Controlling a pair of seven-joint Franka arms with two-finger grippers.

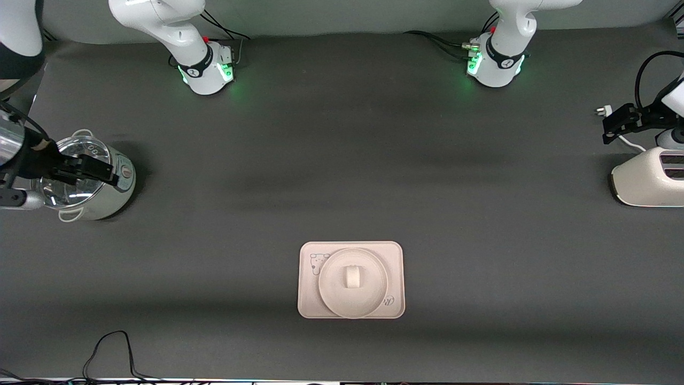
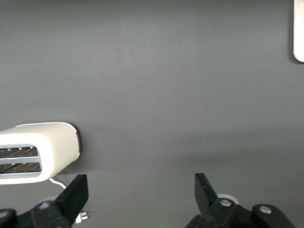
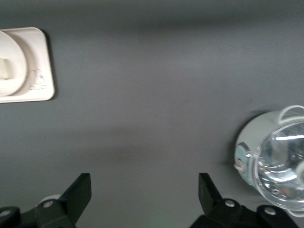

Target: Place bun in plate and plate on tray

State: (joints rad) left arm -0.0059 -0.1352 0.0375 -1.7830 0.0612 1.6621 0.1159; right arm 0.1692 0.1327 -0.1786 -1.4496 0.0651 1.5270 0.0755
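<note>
The small off-white bun (image 1: 352, 277) lies in the middle of the round cream-pink plate (image 1: 331, 295). The plate rests on the rectangular printed tray (image 1: 394, 255), on the part of the table nearest the front camera. My right gripper (image 1: 107, 172) hangs open and empty over the white electric pot at the right arm's end. Its wrist view shows the jaws (image 3: 144, 192) wide apart, with the tray (image 3: 40, 85), plate (image 3: 14, 83) and bun (image 3: 5, 68) far off. Open and empty too, my left gripper (image 1: 609, 125) hovers above the toaster; between its spread fingers (image 2: 141, 192) lies only bare mat.
A white electric pot with a glass lid (image 1: 88, 187) stands at the right arm's end. A white toaster (image 1: 649, 182) with its cord and plug (image 1: 604, 111) stands at the left arm's end. Dark mat lies between them. A black cable (image 1: 115, 347) lies along the edge nearest the front camera.
</note>
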